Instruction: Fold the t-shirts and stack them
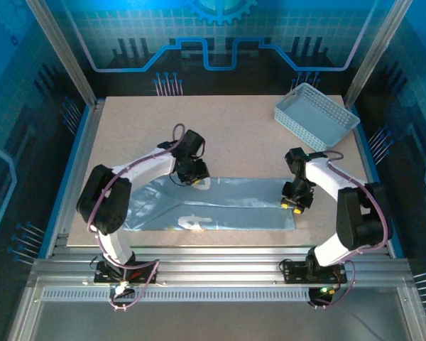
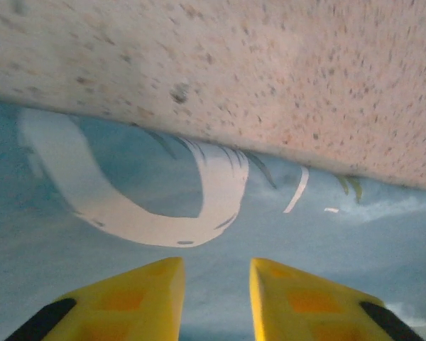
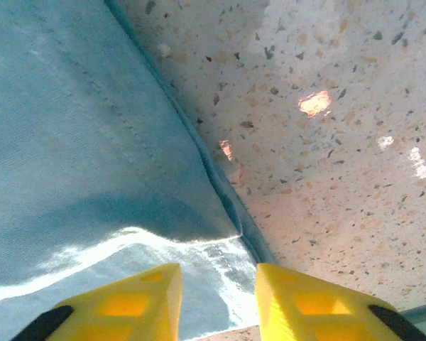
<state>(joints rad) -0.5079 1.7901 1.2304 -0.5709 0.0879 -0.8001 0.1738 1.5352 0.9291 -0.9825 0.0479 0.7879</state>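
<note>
Here, a pale blue shirt (image 1: 227, 202) lies flat, nearer than the basket (image 1: 316, 116) and leftward. The left gripper (image 1: 194, 176) is far left of the basket, the right gripper (image 1: 296, 204) just nearer than it. Both have fingers (image 2: 153, 288) slightly spread over cloth.

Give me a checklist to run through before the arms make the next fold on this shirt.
1. Shirt lying flat on the table: ok.
2. Left end effector over the cloth near the far edge, by the white print: ok.
3. Right end effector at the shirt's right edge: ok.
4. Cloth pinched on both sides: no; both sets of jaws stand apart.
5. Basket apart from the shirt, at the far right: ok.
</note>
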